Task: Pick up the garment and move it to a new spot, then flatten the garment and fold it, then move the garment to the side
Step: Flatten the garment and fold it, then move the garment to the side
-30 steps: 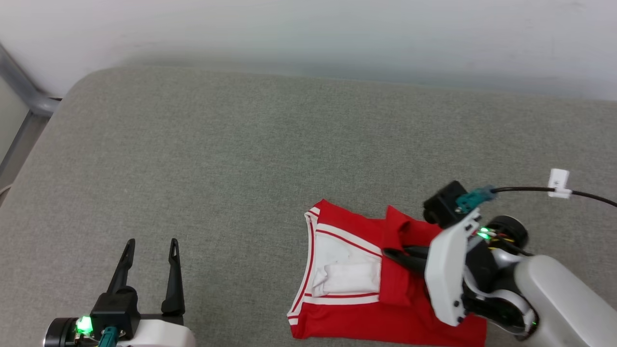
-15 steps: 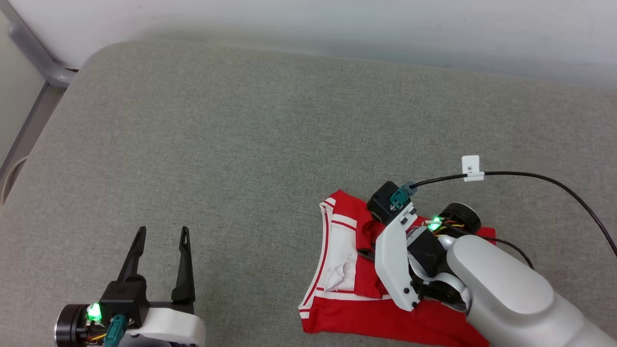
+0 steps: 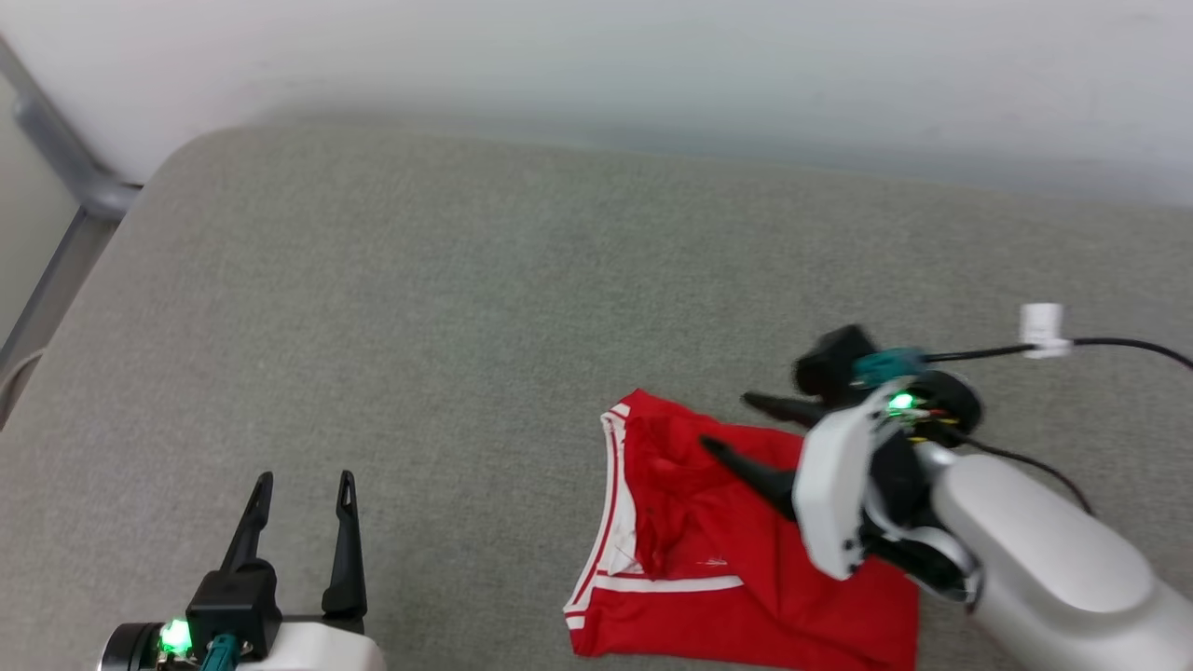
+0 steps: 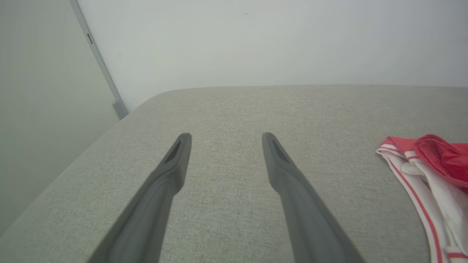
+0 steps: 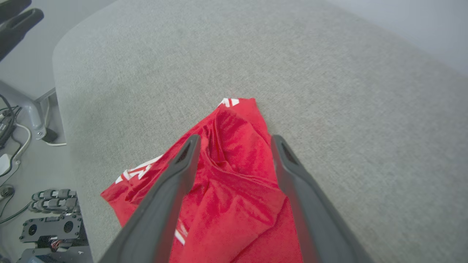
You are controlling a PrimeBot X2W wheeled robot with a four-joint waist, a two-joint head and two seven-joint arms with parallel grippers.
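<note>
Grey fabric worktop (image 3: 447, 308) bare across left, middle and far side; crumpled red jersey garment (image 3: 708, 559) at near right, right end effector (image 3: 725, 421) above it; black tagged cable (image 3: 1109, 343) trailing right; pale wall (image 3: 596, 56) behind

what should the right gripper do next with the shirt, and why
Probably draw the right gripper back from the raised ridge of the garment: the jaws stand open astride that ridge, holding nothing, and the cloth lies bunched on the grey cushion.

The shirt (image 3: 746, 559) is red, its edge trimmed in white with thin red stripes. The cushion (image 3: 466, 308) is a flecked grey weave. The left gripper (image 3: 306, 476) and right gripper (image 3: 727, 421) are black.
</note>
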